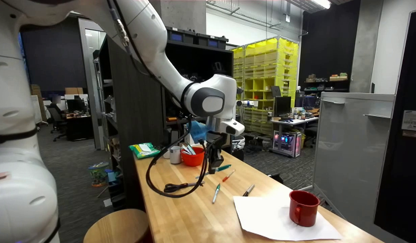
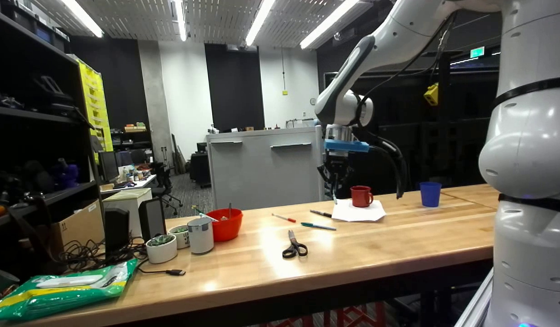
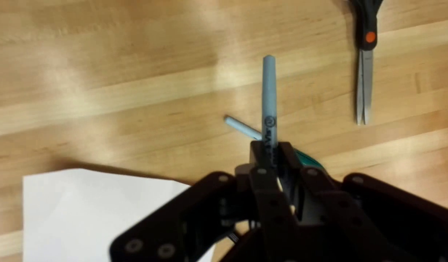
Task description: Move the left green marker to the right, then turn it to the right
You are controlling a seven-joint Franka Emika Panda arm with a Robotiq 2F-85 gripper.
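In the wrist view, the gripper (image 3: 273,154) has its jaws closed tight on the marker (image 3: 269,91), and the marker's grey end sticks out in front. A second marker (image 3: 246,130) lies on the table (image 3: 136,120), partly behind the held one from here. I think the step now is to carry the marker right. I would hold it firm and stay high, so it does not bump the second marker. Count: two markers, one pair of scissors (image 3: 367,60), one sheet of paper (image 3: 82,214).

In an exterior view, the marker looks lifted, with its green cap (image 1: 225,167) poking out beside the jaws. After the move, I would twist it right while it is up, then set it down flat and let go gently, because it could roll. Count: one red pen (image 1: 229,176), one black pen (image 1: 249,190), one mug (image 1: 306,214) on the paper, one bowl (image 1: 191,160), one grey cup (image 1: 175,156), one pack (image 1: 144,150). The bowl has pens (image 1: 191,150) in it, too bunched to count.

In an exterior view, just a bit of the marker shows below the jaws, so its height is hard to judge; coming down slowly would be safest. Count: one blue cup (image 2: 430,197), two pots (image 2: 162,252).
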